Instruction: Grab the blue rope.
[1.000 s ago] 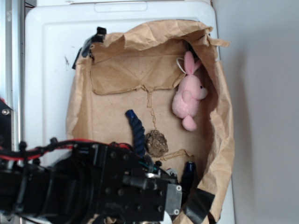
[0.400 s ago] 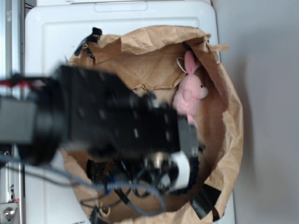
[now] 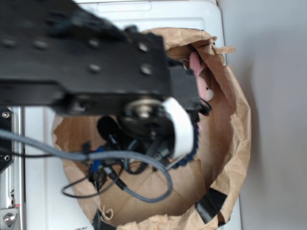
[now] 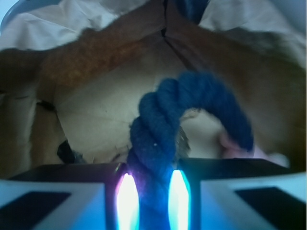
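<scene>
White plastic (image 3: 62,201) lies under a crumpled brown paper bag (image 3: 235,143) that stands open like a bowl, with a pale wall off to one side. Most of the exterior view is filled by the blurred black arm (image 3: 86,52), which reaches over the bag from the upper corner, and loose grey and black cables (image 3: 139,191) hang from it in loops above the bag floor. Behind the arm a pink bunny (image 3: 200,79) shows only as a sliver of ear and head against the bag's far wall. A black tape patch (image 3: 207,207) sits on the bag's near rim. In the exterior view the rope (image 3: 188,159) appears only as a short dark twisted piece peeking out below the arm's white band. The wrist view is much clearer: the rope (image 4: 158,143) rises from between the two fingers, arches up and over to one side, and droops down again with its end hanging free above the paper. The gripper (image 4: 152,196) has its fingers pressed in against the rope on both sides, with a bright glare along each inner edge. The rope's lifted arch hangs clear of the bag floor, and a bit of pink shows low behind its drooping end.
</scene>
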You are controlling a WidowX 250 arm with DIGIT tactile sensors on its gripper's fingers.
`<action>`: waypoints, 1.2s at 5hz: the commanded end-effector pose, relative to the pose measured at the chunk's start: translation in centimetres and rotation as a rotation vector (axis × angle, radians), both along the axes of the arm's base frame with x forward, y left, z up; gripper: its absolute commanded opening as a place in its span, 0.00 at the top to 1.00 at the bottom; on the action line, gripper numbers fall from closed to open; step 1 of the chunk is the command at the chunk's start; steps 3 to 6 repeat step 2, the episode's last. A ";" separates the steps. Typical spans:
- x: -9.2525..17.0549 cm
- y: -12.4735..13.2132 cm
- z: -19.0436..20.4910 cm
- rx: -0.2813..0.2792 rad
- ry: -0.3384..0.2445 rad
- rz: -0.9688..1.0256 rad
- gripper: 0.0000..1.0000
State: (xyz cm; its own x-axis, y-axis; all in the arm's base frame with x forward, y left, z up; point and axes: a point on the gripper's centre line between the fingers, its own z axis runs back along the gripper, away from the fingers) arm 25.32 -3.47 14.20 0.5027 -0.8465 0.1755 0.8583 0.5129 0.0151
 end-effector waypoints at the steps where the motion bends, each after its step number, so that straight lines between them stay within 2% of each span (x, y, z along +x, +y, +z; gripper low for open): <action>1: -3.4 1.1 4.1 0.107 0.061 0.432 1.00; 2: -5.0 1.3 4.5 0.126 0.129 0.526 1.00; 6: -5.0 1.3 4.5 0.126 0.129 0.526 1.00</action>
